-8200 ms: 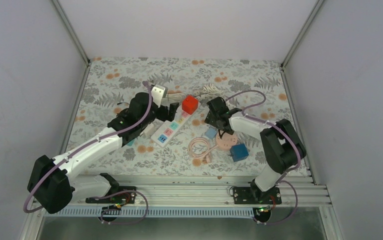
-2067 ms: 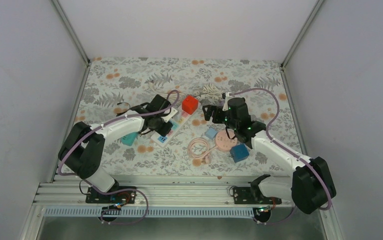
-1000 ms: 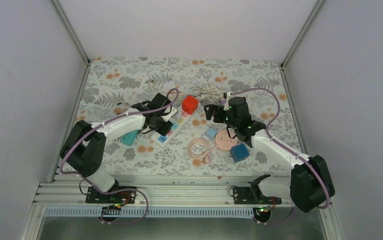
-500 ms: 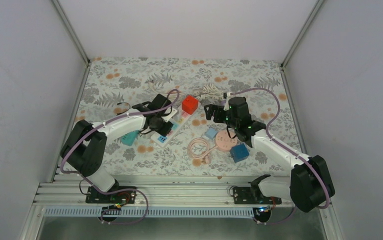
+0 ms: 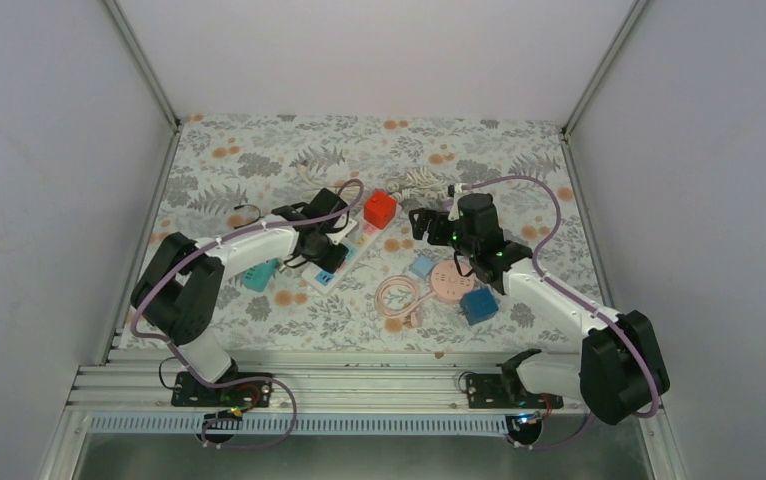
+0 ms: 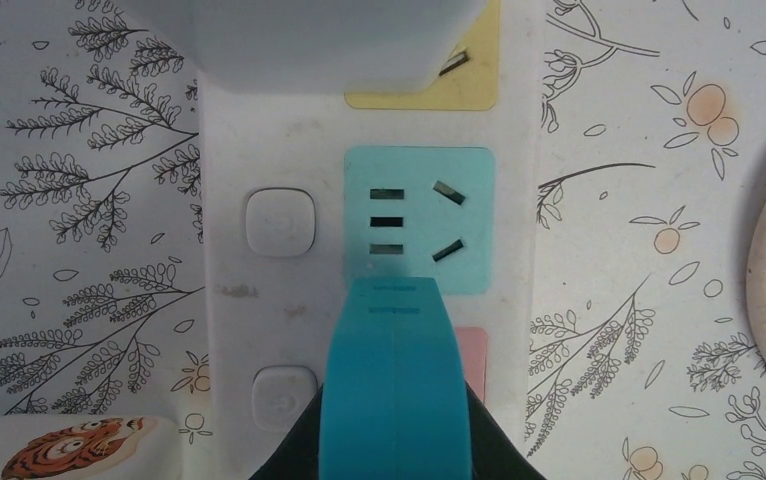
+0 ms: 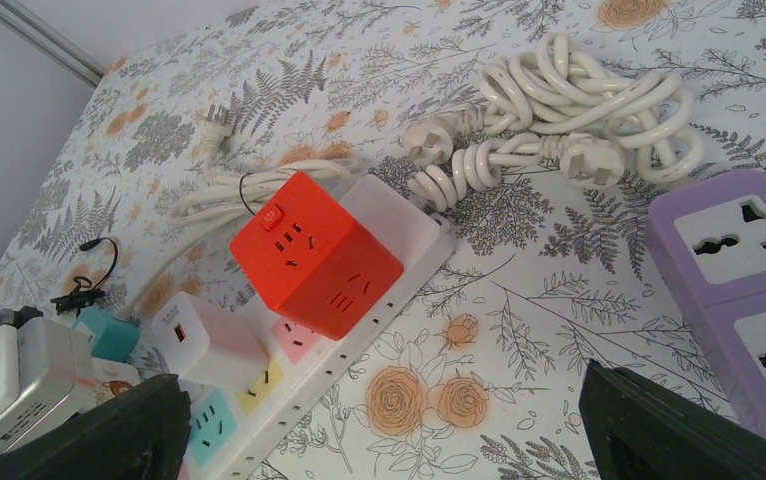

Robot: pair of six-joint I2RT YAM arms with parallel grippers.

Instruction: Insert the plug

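Note:
The white power strip (image 5: 344, 250) lies mid-table with coloured sockets. A white plug (image 5: 337, 229) sits in its yellow socket, seen at the top of the left wrist view as the white plug (image 6: 299, 40) and in the right wrist view as the white plug (image 7: 204, 340). My left gripper (image 6: 394, 295) is shut, its fingers closed on a teal thing, over the strip (image 6: 224, 250) just below the teal socket (image 6: 419, 220). My right gripper (image 7: 379, 400) stands wide open and empty right of the strip (image 7: 389, 215). A red cube adapter (image 7: 314, 255) sits on the strip's far end.
Coiled white cables (image 7: 559, 110) lie behind the strip and a purple power strip (image 7: 749, 270) to the right. Near the right arm are a small light-blue block (image 5: 421, 266), a pink disc (image 5: 452, 283), a blue cube (image 5: 478, 305) and a coiled pink cable (image 5: 399, 296). A teal block (image 5: 258, 275) lies left.
The left arm's elbow has swung slightly right while its shut gripper stays over the strip. The right arm has moved up.

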